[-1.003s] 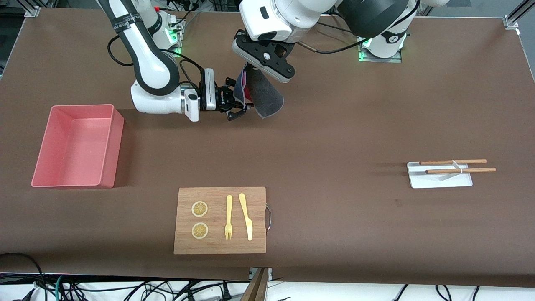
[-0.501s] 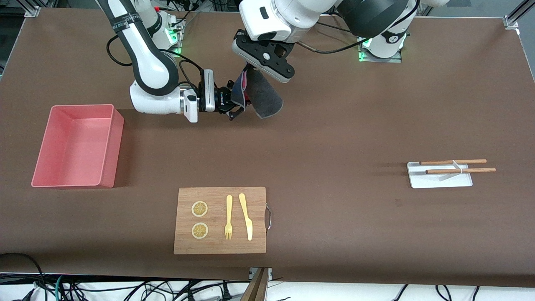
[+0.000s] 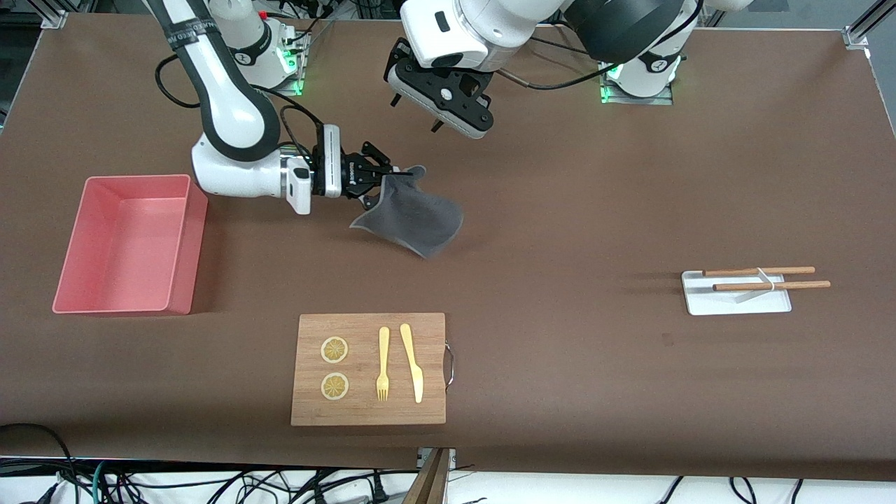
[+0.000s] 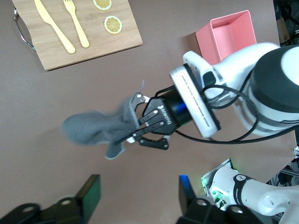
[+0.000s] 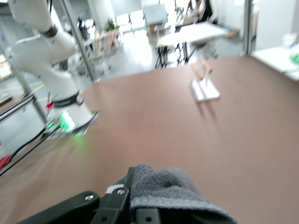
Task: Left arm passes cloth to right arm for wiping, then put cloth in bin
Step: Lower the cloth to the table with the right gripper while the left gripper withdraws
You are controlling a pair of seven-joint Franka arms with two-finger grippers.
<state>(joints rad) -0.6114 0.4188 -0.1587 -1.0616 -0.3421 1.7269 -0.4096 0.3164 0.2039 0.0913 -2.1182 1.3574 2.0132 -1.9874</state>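
The cloth [image 3: 411,220] hangs in the air with its dark grey face showing, held by one corner over the bare brown worktop [image 3: 595,175]. It is above the part of the worktop that lies between the robots' bases and the wooden board [image 3: 368,369]. The right tool [image 3: 381,183] is closed on that corner of the cloth, and its arm lies low and level, coming in from above the bin [image 3: 130,243]. In the left wrist view the fingers [image 4: 135,133] of the right tool pinch the cloth, and the rest of it trails away from them.

The left tool [image 3: 414,112] is above the cloth and apart from it. Its fingers stand open and hold nothing.

The bin, a pink tub, rests on the worktop toward the right arm's end, with nothing visible inside. The wooden board is nearer to the front camera than the cloth and carries two lemon slices [image 3: 334,367], a yellow fork [image 3: 383,364] and a yellow knife [image 3: 412,362]. Toward the left arm's end, a white tray [image 3: 735,297] carries two wooden sticks [image 3: 766,278].
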